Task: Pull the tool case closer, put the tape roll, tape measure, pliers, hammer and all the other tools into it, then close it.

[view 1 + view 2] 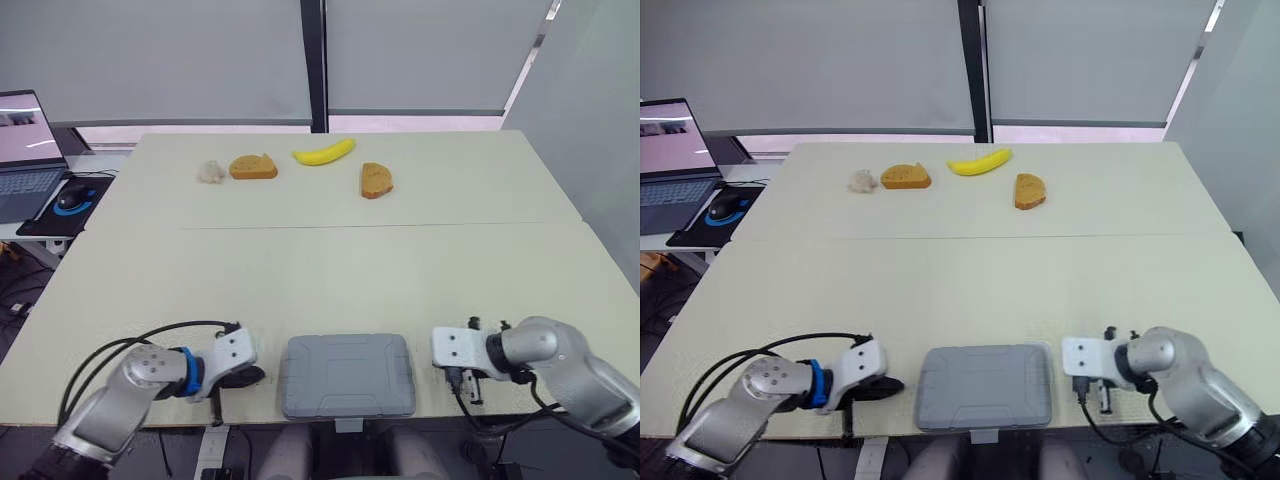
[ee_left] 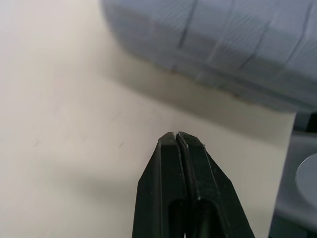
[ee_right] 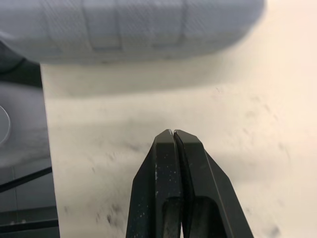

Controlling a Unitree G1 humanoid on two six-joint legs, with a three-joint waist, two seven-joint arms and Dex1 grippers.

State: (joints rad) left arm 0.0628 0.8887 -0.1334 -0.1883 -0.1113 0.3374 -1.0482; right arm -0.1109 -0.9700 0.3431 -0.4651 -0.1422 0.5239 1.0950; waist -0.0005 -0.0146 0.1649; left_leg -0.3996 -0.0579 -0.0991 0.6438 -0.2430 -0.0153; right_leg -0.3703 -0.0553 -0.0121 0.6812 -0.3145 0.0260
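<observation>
The grey tool case (image 1: 347,374) lies shut at the worktop's (image 1: 300,270) near edge, between my left hand (image 2: 177,135) and right hand (image 3: 173,133), both closed, empty. Rigid ribbed plastic, likely light; I'd grip its side walls.

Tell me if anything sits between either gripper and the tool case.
Nothing visible does. Bare table lies between the left gripper and the closed tool case, and likewise between the right gripper and the case's other side.
</observation>
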